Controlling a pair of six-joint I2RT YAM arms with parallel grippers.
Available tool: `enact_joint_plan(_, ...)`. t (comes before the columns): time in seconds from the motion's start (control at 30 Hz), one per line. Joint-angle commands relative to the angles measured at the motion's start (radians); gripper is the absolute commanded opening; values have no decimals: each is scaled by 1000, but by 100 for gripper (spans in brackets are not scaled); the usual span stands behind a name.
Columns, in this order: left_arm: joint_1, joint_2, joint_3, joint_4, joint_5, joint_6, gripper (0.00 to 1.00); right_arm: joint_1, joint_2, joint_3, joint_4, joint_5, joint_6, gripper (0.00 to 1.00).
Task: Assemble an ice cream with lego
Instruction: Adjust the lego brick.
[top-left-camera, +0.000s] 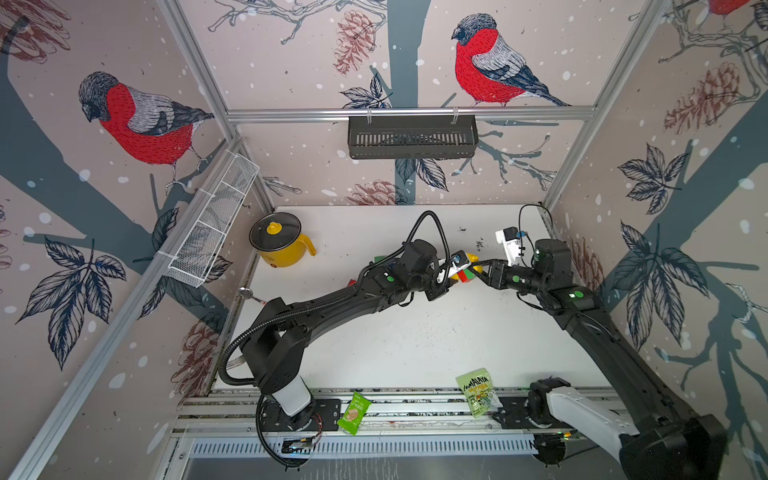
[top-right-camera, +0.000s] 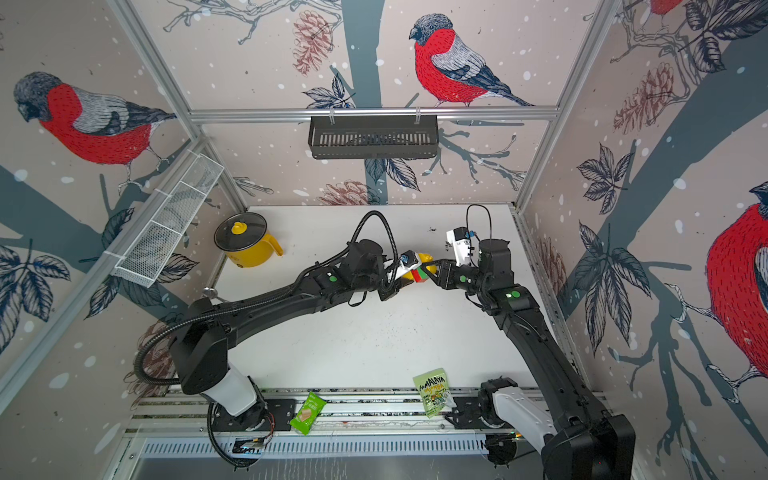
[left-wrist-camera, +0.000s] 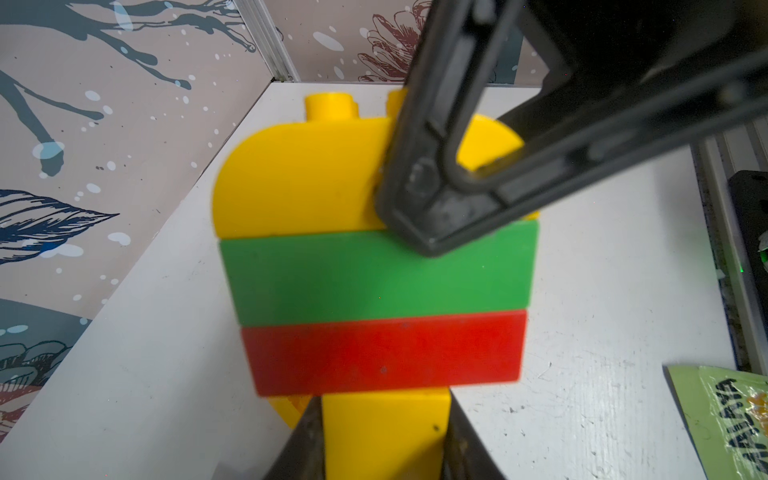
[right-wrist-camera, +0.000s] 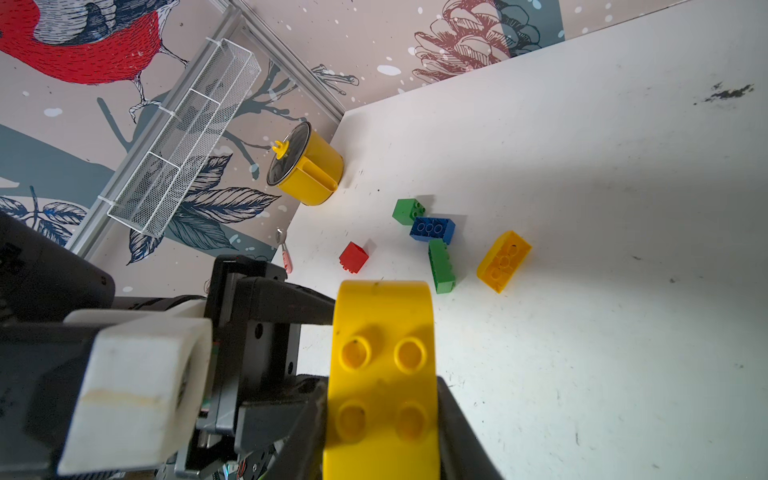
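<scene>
left gripper (left-wrist-camera: 383, 415): shut tight on the stick (left-wrist-camera: 386, 451) | right gripper (right-wrist-camera: 382, 386): pinching the round top (right-wrist-camera: 382, 316) | stack (left-wrist-camera: 378, 282): between both finger pairs | how: I should push the ends together straight, no twisting, so it clicks

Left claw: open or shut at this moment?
Shut. The left claw clamps both sides of the yellow stem brick below the red brick, in the left wrist view.
</scene>
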Motion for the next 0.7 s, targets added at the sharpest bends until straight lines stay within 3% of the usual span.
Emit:
enact_joint_plan(0.0, -11, -25, -16, 103, 68, -8, 28, 4, -6, -15, 53, -28, 30, 31)
enact_joint_plan(0.33, -14, -65, -59, 229, 193, -66, 27, 17, -1, -42, 80, -29, 60, 29)
enact_joint_plan(0.67, -26, -84, -85, 299, 199, -74, 27, 39, 9, -24, 86, -17, 73, 34)
